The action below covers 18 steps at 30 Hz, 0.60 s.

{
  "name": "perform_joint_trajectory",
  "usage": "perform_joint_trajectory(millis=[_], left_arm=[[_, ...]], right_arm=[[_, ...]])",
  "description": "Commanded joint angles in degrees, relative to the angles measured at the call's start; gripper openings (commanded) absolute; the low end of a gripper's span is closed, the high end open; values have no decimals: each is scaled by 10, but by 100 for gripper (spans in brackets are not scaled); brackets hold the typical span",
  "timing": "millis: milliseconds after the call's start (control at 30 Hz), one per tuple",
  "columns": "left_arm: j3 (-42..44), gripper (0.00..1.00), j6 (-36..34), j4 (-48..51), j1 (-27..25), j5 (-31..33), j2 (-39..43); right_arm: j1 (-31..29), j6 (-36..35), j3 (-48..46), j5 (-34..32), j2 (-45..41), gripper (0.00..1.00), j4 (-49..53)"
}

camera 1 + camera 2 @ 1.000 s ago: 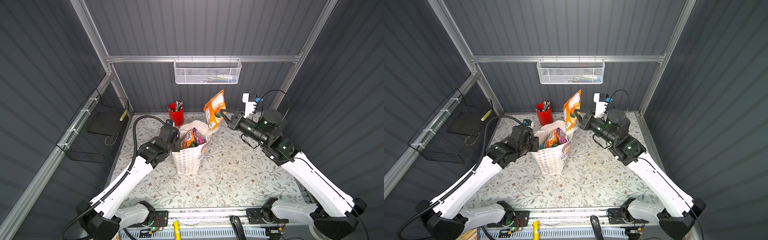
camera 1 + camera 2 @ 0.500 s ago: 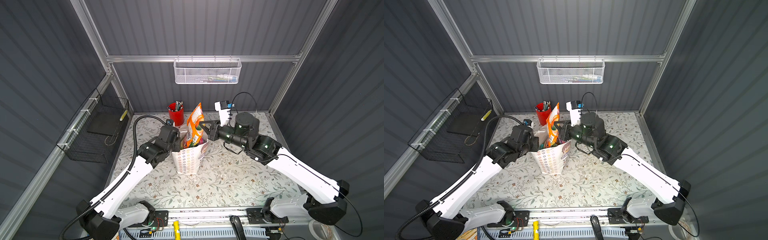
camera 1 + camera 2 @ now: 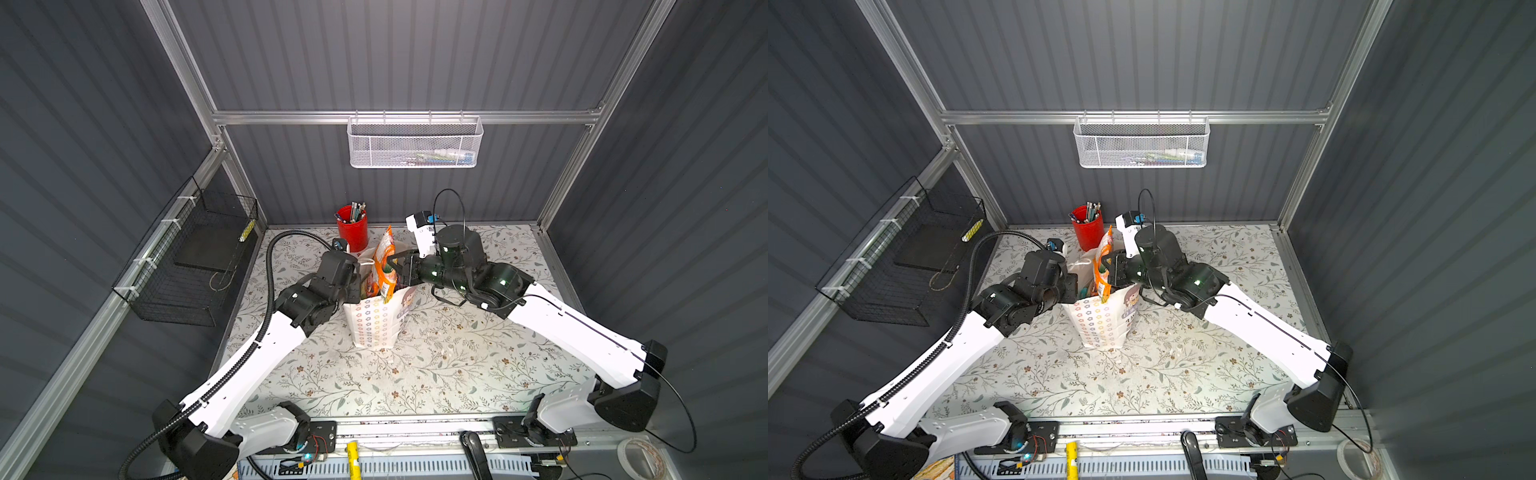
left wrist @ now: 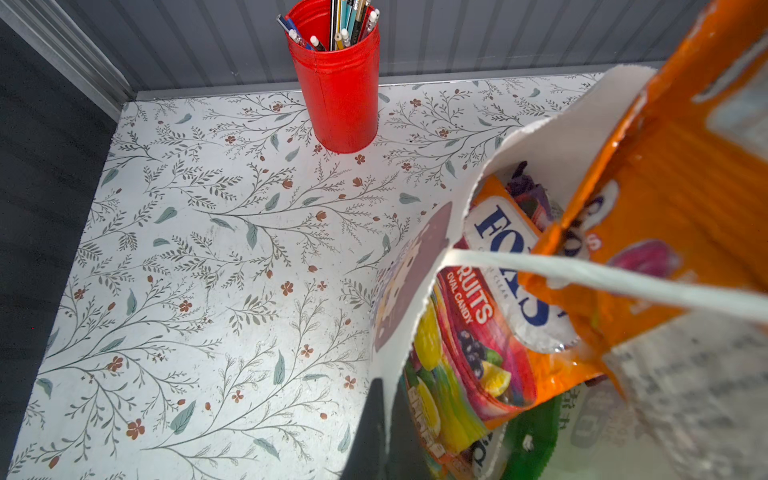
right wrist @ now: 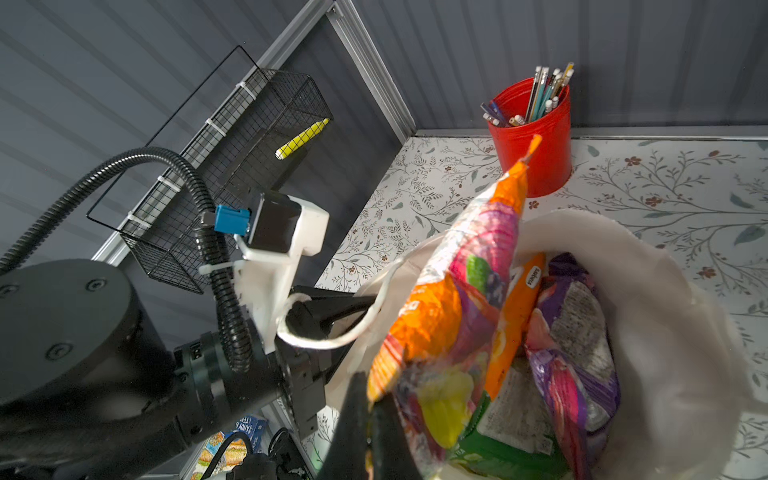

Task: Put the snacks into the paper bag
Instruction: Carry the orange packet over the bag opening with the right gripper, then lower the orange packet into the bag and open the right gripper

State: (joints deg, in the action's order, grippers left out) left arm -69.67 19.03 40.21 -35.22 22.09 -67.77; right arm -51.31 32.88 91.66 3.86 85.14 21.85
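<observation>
On the desk (image 3: 457, 365), the bag (image 3: 374, 324) stands upright, your left end effector (image 3: 357, 286) clamped on its rim; thin paper, likely crumples. The orange packet (image 3: 384, 259) sits half in the mouth, pinched by your right end effector (image 3: 393, 270): light, slippery, floppy, so hold the seam.

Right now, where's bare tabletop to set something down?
Bare: tabletop between paper bag and front rail; back-right corner behind right arm; strip left of red cup. Crowded: bag mouth, where left gripper, right gripper and orange packet meet.
</observation>
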Motion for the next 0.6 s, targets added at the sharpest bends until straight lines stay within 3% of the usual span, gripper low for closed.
perform_joint_trajectory(millis=[0,300,567], left_arm=[[-6,0,-11,-26,-3,11,4],[-6,0,-12,-26,-5,14,7],[-6,0,-14,-25,-6,12,8]], right_arm=[[1,-12,57,6,24,0,33],[29,-19,198,79,146,0,128],[68,-48,245,103,196,0,166]])
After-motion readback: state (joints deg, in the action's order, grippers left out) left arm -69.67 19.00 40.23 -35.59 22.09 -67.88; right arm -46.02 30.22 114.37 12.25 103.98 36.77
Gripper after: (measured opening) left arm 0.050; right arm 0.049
